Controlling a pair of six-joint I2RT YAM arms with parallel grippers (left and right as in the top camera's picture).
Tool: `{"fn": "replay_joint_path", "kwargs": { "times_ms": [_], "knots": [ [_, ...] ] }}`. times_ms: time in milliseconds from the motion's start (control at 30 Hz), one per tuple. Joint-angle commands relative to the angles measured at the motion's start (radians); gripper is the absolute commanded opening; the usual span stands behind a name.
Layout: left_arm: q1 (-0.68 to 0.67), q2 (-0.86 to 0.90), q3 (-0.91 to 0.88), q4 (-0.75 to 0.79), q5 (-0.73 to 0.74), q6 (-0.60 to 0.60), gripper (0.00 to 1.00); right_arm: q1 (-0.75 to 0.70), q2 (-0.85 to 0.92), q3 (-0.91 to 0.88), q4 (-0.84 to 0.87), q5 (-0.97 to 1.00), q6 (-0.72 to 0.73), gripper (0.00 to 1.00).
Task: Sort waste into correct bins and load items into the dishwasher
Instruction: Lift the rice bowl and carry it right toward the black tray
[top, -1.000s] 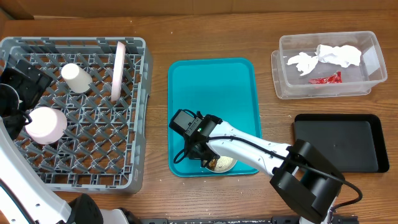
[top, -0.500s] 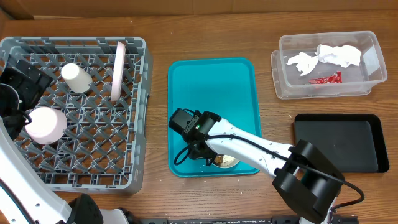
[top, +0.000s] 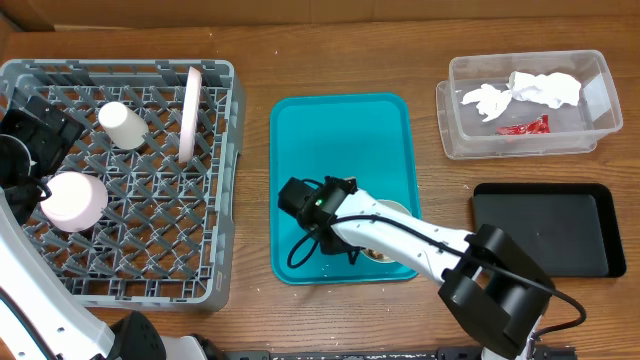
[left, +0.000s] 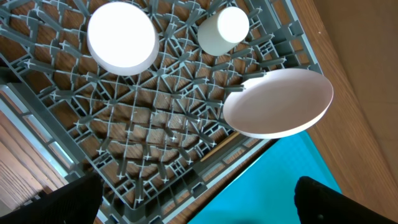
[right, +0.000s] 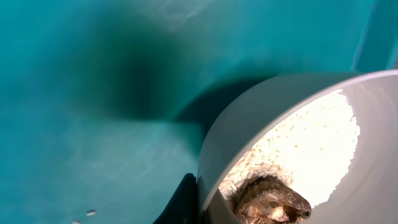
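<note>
Sorting looks well advanced, judging by how things lie. The right gripper is closed on the rim of the grey-white bowl, with one dark finger outside the wall; the inner one I cannot make out. The bowl is held just above the teal tray, and just inside the clamped rim lie the rice grains and the brown lump. The clear tub, well apart from this gripper, already holds the tissue paper and the snack wrapper. The black tray, also far from it, has nothing in it. The left gripper hangs with its jaws wide apart and holds nothing. Below it, the dish rack carries the white cup, the pink bowl and the plate on its edge. What seems left is to empty the food, probably into the black tray, and then to rack this last bowl.
</note>
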Motion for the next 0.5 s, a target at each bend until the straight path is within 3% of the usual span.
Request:
{"fn": "replay_joint_path", "kwargs": {
  "times_ms": [0, 133, 467],
  "knots": [
    [0.004, 0.005, 0.001, -0.002, 0.007, -0.02, 1.0, -0.06, -0.014, 0.045, -0.027, 0.046, 0.06, 0.04],
    [0.004, 0.005, 0.001, -0.002, 0.007, -0.02, 1.0, -0.138, -0.05, 0.081, -0.064, 0.047, 0.06, 0.04],
    [0.004, 0.005, 0.001, -0.002, 0.007, -0.02, 1.0, -0.545, -0.207, 0.106, -0.196, 0.044, 0.002, 0.04]
  ]
}}
